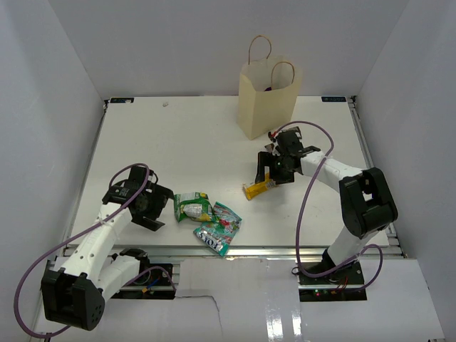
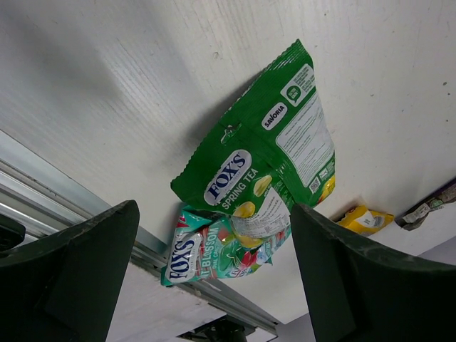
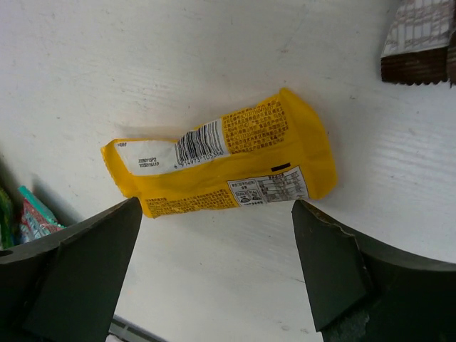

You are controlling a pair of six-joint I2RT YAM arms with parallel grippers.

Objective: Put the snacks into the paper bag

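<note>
PACKING TABLE: My right gripper (image 3: 214, 239) hangs over the yellow wrapped bar (image 3: 228, 160), fingers spread wide to either side of it and clamped on nothing. The bar lies on the white table (image 1: 178, 135) with its barcode side up. A brown-edged bar (image 3: 417, 43) lies near it, at the corner of my right wrist view.

My left gripper (image 2: 214, 242), fingers likewise wide apart and holding nothing, points at the green pouch (image 2: 263, 149). That pouch lies flat near the table's front edge and overlaps the teal pouch (image 2: 206, 249) beside it. Seen from above, the two pouches sit between my arms, with the yellow bar off to their right and apart from them.

The paper bag (image 1: 267, 100) stands upright at the far side of the table, its two loop handles raised. It is just beyond my right gripper and well apart from the pouches. Both pouches, the yellow bar and the brown-edged bar lie on the table outside the bag.
</note>
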